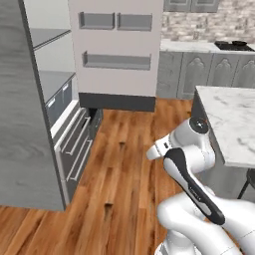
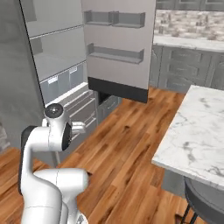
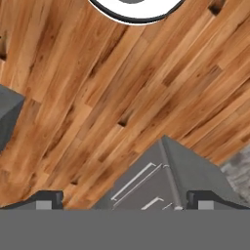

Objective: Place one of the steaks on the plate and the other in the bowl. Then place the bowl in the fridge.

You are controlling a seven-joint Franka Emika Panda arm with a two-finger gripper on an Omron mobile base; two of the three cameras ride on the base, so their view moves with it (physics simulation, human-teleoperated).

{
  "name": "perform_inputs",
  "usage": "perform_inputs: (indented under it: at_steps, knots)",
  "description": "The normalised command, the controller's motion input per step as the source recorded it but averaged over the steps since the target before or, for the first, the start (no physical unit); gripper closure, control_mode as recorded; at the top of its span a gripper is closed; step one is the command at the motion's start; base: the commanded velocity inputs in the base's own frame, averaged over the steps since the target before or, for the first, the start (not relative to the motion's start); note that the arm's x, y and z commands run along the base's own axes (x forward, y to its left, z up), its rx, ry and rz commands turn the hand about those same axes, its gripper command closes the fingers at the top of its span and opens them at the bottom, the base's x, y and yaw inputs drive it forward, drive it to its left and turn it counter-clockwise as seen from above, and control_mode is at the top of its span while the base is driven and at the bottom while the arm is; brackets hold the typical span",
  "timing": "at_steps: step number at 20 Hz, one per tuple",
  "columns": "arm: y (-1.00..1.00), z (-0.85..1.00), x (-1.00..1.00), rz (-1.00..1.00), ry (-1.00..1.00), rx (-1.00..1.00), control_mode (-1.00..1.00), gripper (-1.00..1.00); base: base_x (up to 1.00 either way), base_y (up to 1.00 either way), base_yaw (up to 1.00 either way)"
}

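2 fingertips [image 3: 49, 199] spread wide on empty gripper [image 3: 124, 200], aimed at wood floor [image 3: 97, 97]; fridge [image 3: 161, 180] drawers just below, between them.

Base cams behind arm, fwd-down; share open fridge [image 1: 35, 124], floor [image 2: 131, 144]. Hand cam faces floor.

Kitchen: open fridge [image 1: 30, 124], grey cupboards [image 1: 209, 74], marble counter [image 1: 229, 124].

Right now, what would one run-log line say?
fridge: door open, shelves bare | gripper: open, holding nothing, over wood floor | marble counter: bare
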Motion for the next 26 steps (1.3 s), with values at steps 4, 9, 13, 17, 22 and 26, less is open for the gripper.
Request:
perform_inputs:
  at_steps: [4,9,13,17,22,26]
  knots:
    - [0.00,0.00,0.00,0.00,0.00,0.00,1.00,-1.00,-0.57,0.00,-0.36]
    - [0.00,0.00,0.00,0.00,0.00,0.00,1.00,-1.00,-0.49,0.00,-0.32]
    - [0.00,0.00,0.00,0.00,0.00,0.00,1.00,-1.00,-0.15,-0.30,-0.25]
    - [0.00,0.00,0.00,0.00,0.00,0.00,1.00,-1.00,0.00,-0.63,-0.25]
    - [0.00,0.00,0.00,0.00,0.00,0.00,1.00,-1.00,0.00,-0.90,-0.32]
    - [0.00,0.00,0.00,0.00,0.00,0.00,1.00,-1.00,0.00,-0.87,-0.38]
